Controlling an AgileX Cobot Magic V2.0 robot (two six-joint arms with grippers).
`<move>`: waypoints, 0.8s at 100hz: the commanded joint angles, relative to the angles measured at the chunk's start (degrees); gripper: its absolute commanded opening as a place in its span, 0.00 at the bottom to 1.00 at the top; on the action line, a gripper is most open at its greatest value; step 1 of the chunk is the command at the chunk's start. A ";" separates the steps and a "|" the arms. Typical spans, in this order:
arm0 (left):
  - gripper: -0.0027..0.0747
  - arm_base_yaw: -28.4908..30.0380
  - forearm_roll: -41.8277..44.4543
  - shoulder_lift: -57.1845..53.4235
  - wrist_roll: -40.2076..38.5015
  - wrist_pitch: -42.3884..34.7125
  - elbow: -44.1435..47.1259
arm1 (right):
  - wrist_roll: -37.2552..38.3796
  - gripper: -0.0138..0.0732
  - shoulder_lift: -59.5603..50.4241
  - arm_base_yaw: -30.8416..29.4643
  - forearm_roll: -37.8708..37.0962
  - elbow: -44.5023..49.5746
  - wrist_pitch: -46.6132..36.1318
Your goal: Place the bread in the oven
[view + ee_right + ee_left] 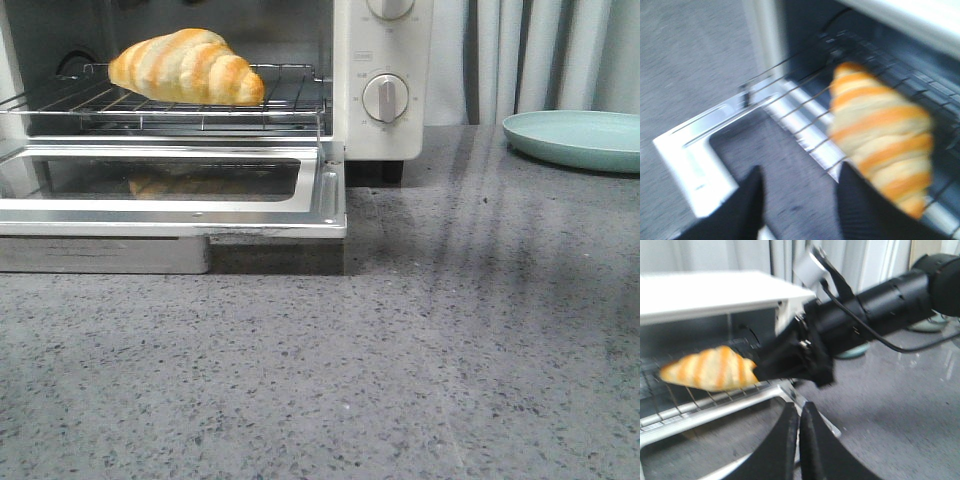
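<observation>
Setting: a grey speckled countertop with the oven standing at its back left and pale curtains behind it.
Oven: white, its glass-windowed door is folded down flat toward the front, with a faint reflection of the roll showing in the glass. Two round white knobs sit on the panel at the oven's right side.
Wire rack: a metal wire rack is slid partly out of the oven cavity above the open door.
Bread: the bread, a glossy golden-orange roll with cream stripes, lies on the wire rack around its middle, inside the mouth of the oven. Nothing is gripping it.
Plate: a pale green plate rests on the counter at the far right, well apart from the oven.
Left gripper: the left gripper appears only in its own wrist view, where its two black fingers are pressed together with nothing between them, above the edge of the open door.
Right gripper: the right gripper has its fingers spread apart and empty, with the bread just beside one finger. The left wrist view, which is blurred, shows the right arm reaching toward the oven with its tip close to the end of the roll.
</observation>
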 commanded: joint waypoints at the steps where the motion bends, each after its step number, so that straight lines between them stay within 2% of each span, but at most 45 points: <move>1: 0.01 0.11 3.70 -3.42 -3.90 -4.90 -0.09 | -0.41 0.08 -6.24 2.53 0.02 0.00 -0.26; 12: 0.01 0.97 12.95 -8.66 -12.09 -6.33 3.62 | -0.41 0.10 -13.65 3.75 0.02 6.33 -1.63; 22: 0.01 1.36 17.65 -11.83 -14.40 -6.31 6.84 | -0.41 0.10 -23.95 3.53 -2.87 14.00 -2.04; 43: 0.01 1.61 18.03 -13.32 -14.40 -6.64 10.75 | -0.41 0.10 -46.26 3.53 -15.41 30.30 -0.30; 61: 0.01 1.61 18.03 -13.32 -14.40 -6.71 11.38 | -0.41 0.10 -61.33 3.53 -16.03 40.21 0.47; 80: 0.01 1.61 18.03 -13.32 -14.40 -6.71 11.38 | -0.41 0.10 -73.06 1.65 -18.53 45.60 4.71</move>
